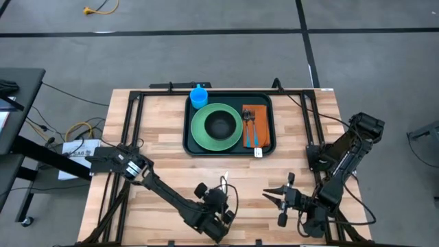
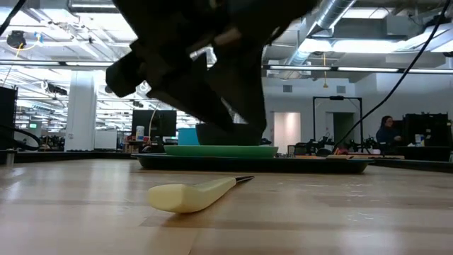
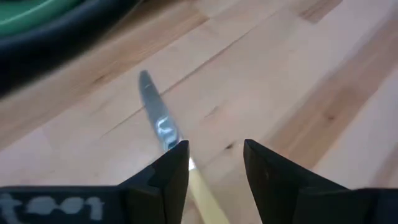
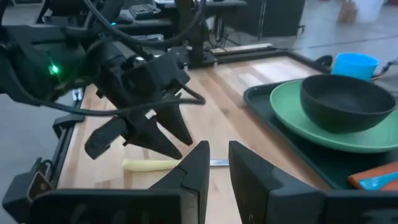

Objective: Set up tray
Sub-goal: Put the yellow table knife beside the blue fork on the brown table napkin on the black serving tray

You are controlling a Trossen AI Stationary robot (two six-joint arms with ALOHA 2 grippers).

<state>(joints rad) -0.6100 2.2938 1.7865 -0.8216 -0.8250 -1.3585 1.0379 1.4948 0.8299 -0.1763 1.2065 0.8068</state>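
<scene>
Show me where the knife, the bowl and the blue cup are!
knife [image 2: 191, 195], low view, on its pale handle.
bowl [image 4: 346, 102], right wrist view, on its dark outer wall.
blue cup [image 1: 198, 97], high view, on its rim at the tray's corner.

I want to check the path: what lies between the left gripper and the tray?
In the high view, the knife's blade and then bare wood lie between the left gripper and the tray; the knife's handle lies under the gripper.

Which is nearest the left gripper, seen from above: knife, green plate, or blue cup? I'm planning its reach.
1. Knife, on the bare wood just beside the left gripper.
2. Green plate, on the tray's left part.
3. Blue cup, at the tray's far left corner.
</scene>
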